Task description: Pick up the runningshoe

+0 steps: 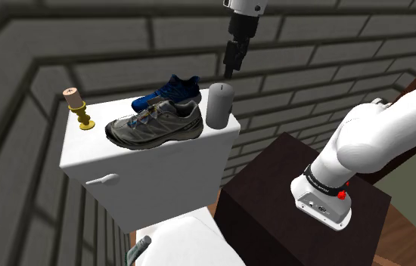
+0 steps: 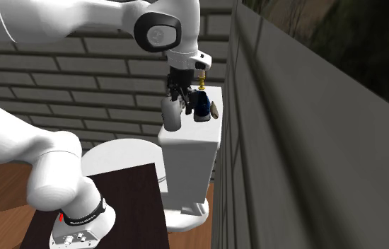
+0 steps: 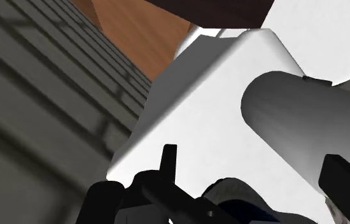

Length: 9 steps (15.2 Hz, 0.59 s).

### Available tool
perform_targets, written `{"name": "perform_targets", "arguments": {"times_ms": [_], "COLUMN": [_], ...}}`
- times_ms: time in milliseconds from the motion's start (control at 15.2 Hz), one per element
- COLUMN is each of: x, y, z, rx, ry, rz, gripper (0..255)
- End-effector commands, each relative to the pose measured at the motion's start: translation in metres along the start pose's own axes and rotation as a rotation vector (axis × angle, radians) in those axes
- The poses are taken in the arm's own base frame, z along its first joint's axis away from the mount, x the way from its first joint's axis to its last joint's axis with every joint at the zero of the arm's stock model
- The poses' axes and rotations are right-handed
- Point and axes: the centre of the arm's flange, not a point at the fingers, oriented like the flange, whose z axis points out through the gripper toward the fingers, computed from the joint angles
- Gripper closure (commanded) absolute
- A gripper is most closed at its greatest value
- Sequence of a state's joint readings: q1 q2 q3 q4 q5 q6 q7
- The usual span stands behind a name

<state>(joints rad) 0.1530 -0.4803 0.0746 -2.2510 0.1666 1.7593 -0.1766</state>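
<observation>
A grey running shoe lies on its sole at the front of a white toilet tank lid. Just behind it lies a blue shoe, also visible as the blue shoe and the blue shoe. My black gripper hangs above the lid's back right corner, over and slightly behind a grey cylinder. It touches nothing. In the wrist view the gripper has its fingers standing apart, open and empty, with the blue shoe below them.
A brass candle holder stands at the lid's left end. The upright grey cylinder stands right of the shoes. A brick wall runs close behind the tank. The dark stand and the white toilet bowl lie below.
</observation>
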Motion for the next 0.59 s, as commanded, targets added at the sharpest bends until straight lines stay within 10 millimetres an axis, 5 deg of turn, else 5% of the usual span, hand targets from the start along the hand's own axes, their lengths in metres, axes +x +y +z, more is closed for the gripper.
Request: {"name": "perform_targets", "arguments": {"times_ms": [0, 528], "x": [0.016, 0.068], "y": [-0.022, -0.113], "z": [0.005, 0.022], "rx": [0.004, 0.016], "ry": [-0.005, -0.025], "rz": [-0.09, -0.438], "gripper": [0, 0]}}
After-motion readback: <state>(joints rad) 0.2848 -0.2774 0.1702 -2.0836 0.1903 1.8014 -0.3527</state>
